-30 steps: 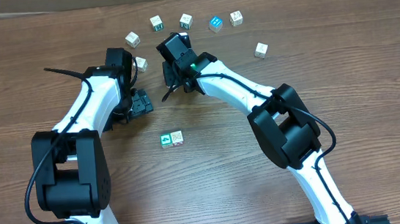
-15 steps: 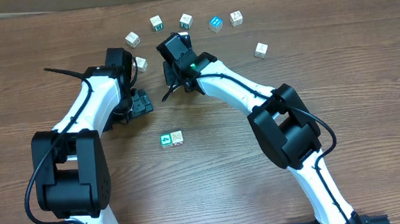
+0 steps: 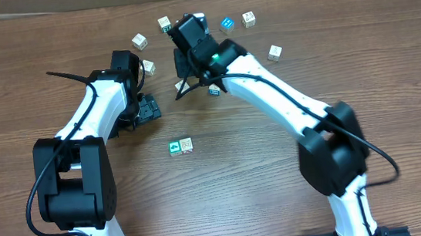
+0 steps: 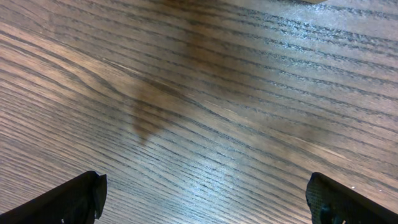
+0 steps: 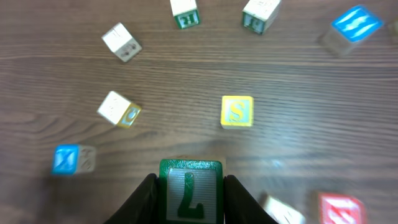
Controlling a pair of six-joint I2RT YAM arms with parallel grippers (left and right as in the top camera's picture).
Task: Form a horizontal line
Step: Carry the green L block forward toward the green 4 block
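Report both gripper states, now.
Left gripper: open, holding nothing.
Right gripper: closed on the green "L" cube.

- Overhead: fixed high, looking straight down on the whole desk point(image 3: 392, 77) and both arms.
- Left wrist: behind left hand point(image 4: 202, 202), very near bare wood.
- Right wrist: higher, facing down on scattered cubes point(image 5: 237, 111) (overhead shows them too, far side).

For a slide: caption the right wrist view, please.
Right claw holds the green L cube, other letter cubes scattered on the wooden table beyond.
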